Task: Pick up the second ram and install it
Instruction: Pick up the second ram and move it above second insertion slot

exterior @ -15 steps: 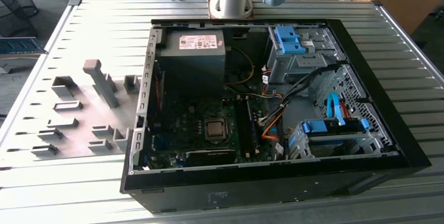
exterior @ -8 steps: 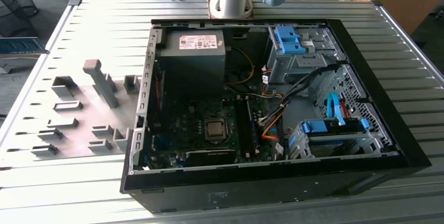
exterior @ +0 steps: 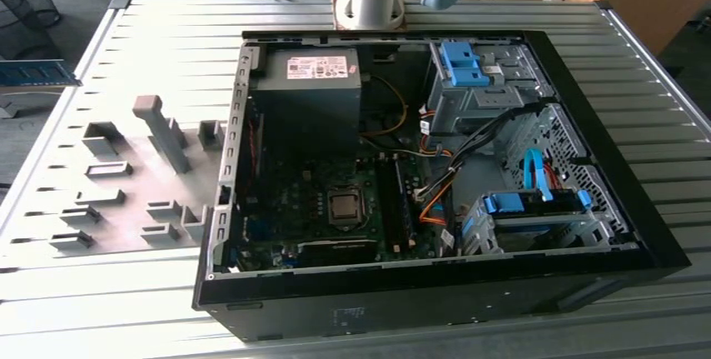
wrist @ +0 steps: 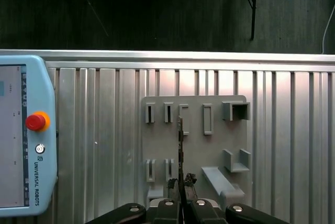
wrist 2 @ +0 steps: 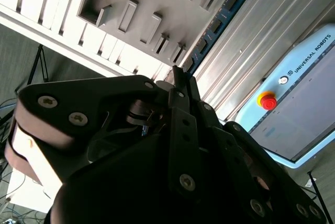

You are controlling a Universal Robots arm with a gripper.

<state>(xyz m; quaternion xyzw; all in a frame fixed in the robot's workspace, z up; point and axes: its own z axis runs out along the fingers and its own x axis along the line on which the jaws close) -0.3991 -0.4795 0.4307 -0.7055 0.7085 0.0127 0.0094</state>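
Note:
My gripper (wrist: 180, 183) is shut on the second ram (wrist: 180, 140), a thin stick seen edge-on and reaching out from the fingertips over a grey slotted holder plate (wrist: 214, 145). In the second wrist view the ram (wrist 2: 220, 22) shows its blue-green face with dark chips, running out from the gripper (wrist 2: 178, 77). At the exterior view's left edge the ram (exterior: 42, 73) hangs level above the table's side. The open computer case (exterior: 622, 234) lies on the table, with long dark memory slots (exterior: 395, 201) beside the processor socket (exterior: 345, 205).
The grey holder plate (exterior: 133, 180) with raised slots lies on the slatted metal table (exterior: 166, 42), on the exterior view's left of the case. A light-blue teach pendant (wrist: 23, 140) with a red stop button rests on the table. Blue drive latches (exterior: 461, 63) and cables sit inside the case.

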